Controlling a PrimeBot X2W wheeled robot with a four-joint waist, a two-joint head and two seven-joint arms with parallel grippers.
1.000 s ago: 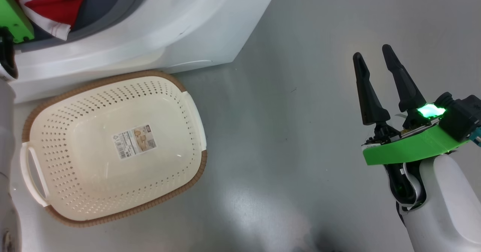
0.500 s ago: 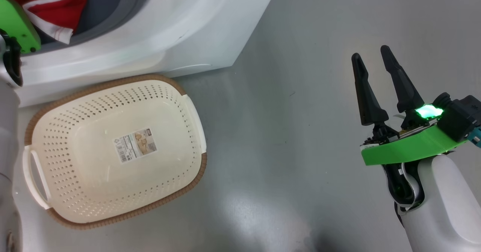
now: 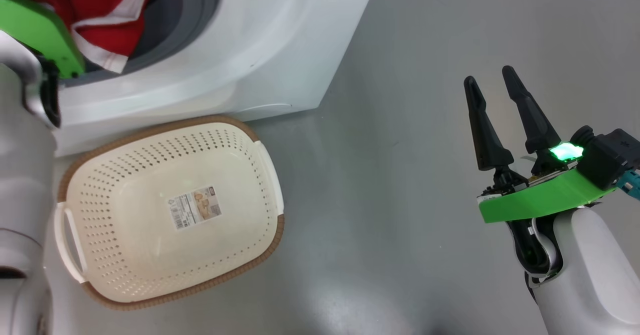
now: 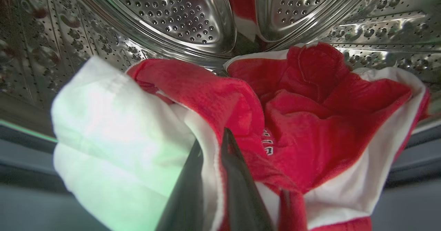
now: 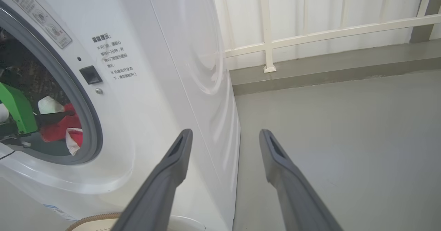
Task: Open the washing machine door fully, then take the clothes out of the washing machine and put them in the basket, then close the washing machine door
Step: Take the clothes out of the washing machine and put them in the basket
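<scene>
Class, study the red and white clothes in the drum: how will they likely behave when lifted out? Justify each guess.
Probably floppy: the clothes lie in soft crumpled folds. Likely to drape and trail below the left claw, which pinches just one fold. Probably light: the fabric looks thin, though loose ends may drag on the drum.

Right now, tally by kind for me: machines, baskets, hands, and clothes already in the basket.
washing machine: 1
basket: 1
hands: 2 (left hand, right hand)
clothes in basket: 0, they lie in the drum
total: 4
</scene>
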